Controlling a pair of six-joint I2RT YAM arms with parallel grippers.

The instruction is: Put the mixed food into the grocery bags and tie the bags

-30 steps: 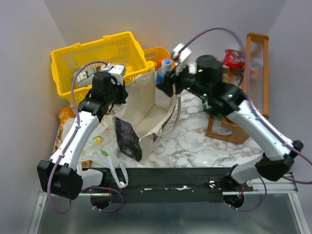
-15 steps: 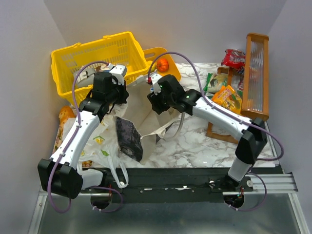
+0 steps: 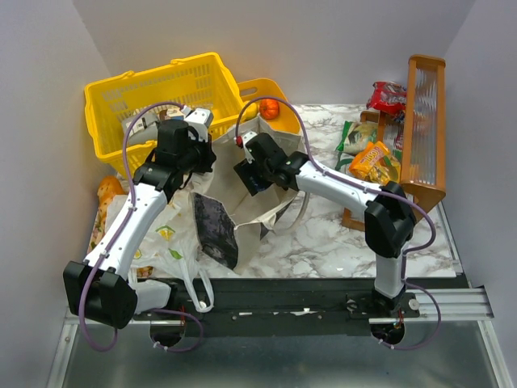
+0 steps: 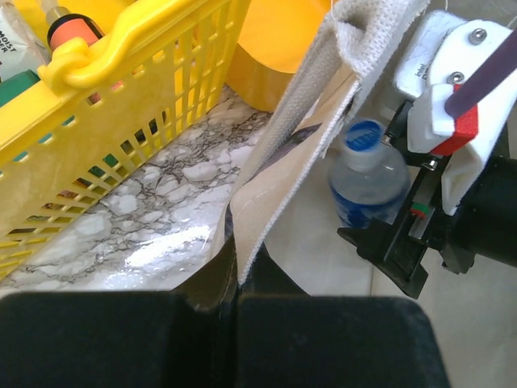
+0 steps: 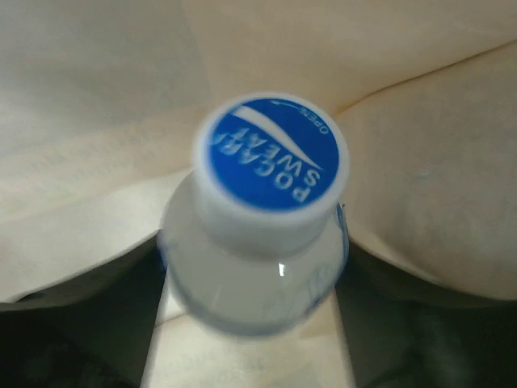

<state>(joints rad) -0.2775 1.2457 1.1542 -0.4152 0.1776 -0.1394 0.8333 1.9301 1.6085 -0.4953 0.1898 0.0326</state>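
The top view looks down from high behind the near edge over the whole tabletop (image 3: 323, 242). The left wrist view sits close against the tote (image 4: 323, 105) rim, peering inside. The right wrist view hangs straight above the water bottle (image 5: 258, 242), which both wrist views share.

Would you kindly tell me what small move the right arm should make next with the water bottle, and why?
Probably spread the fingers of the right gripper fully and lift straight up. The water bottle stands inside the canvas tote between those fingers, while the left gripper pinches the tote's rim, holding its mouth open for a clean exit.
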